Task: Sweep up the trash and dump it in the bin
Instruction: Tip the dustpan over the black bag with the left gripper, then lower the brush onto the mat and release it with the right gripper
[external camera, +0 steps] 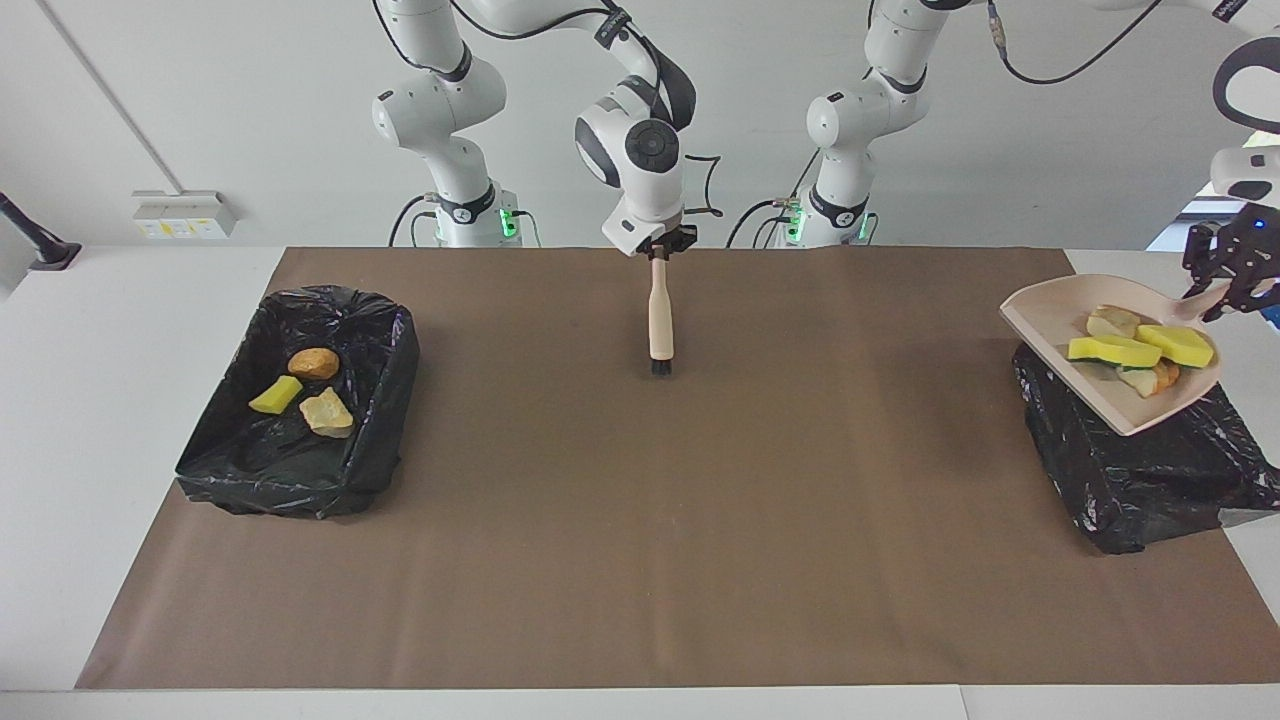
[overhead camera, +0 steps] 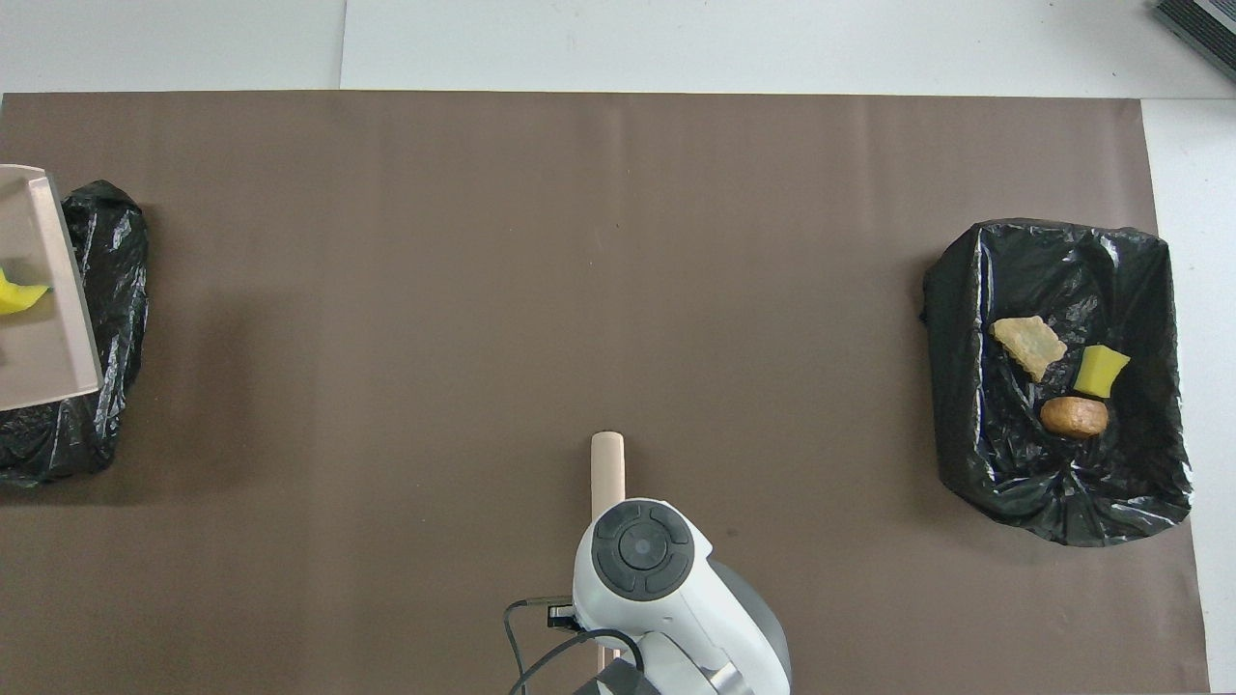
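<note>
- Two bins lined with black bags stand on the brown mat (external camera: 640,560) that covers the counter (external camera: 130,300), one at each end.
- The bin at the right arm's end (external camera: 300,400) holds three scraps: one round brown bread chunk (external camera: 314,363), one yellow sponge piece (external camera: 275,395) and one pale tan chunk (external camera: 327,413).
- The right hand (external camera: 660,245) hangs over the middle of the mat, on the side nearer the robots, clenched on the handle of one beige brush (external camera: 660,320). The brush points away from the robots, about level, its dark bristles pointing down, just above the mat.
- One pale pink dustpan (external camera: 1050,330) is held in the air over the bin at the left arm's end (external camera: 1140,480), slightly tilted.
- In the dustpan lie two yellow sponge pieces (external camera: 1180,343), side by side, with tan and brown chunks (external camera: 1112,321) partly hidden under and beside them; how many chunks there are cannot be told.
- The left hand (external camera: 1225,290) is clenched on the dustpan's handle, over the counter's end by that bin.
- In the overhead view only one edge of the dustpan and a tip of yellow sponge show.
</note>
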